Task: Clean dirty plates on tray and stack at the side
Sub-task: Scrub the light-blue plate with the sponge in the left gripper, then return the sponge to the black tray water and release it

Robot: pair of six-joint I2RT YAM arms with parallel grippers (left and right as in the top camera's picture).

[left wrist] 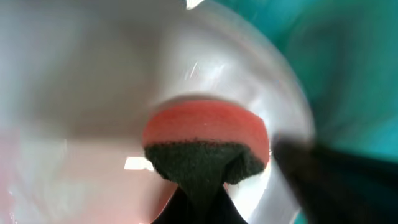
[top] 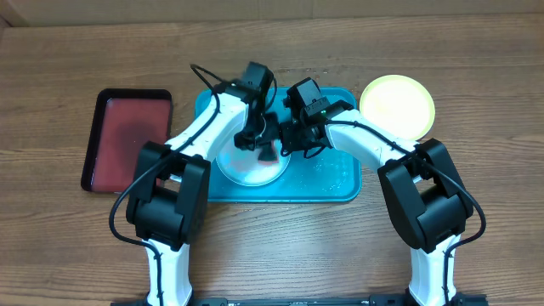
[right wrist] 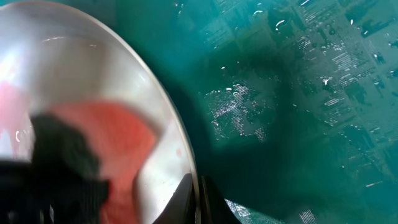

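A white plate [top: 246, 170] lies on the teal tray [top: 340, 183]. My left gripper [top: 259, 143] is shut on a sponge [left wrist: 205, 140], red foam with a dark scouring face, and presses it into the plate's bowl [left wrist: 93, 93]. My right gripper [top: 285, 140] is shut on the white plate's rim [right wrist: 186, 155], one finger inside and one outside. The sponge also shows in the right wrist view [right wrist: 118, 143]. A yellow-green plate [top: 397, 105] sits on the table to the right of the tray. The pale mint plate is not in view.
A dark red tray [top: 127, 140] lies on the wooden table to the left of the teal tray. The teal tray's floor [right wrist: 298, 93] is wet with droplets. Both arms cross over the tray's middle.
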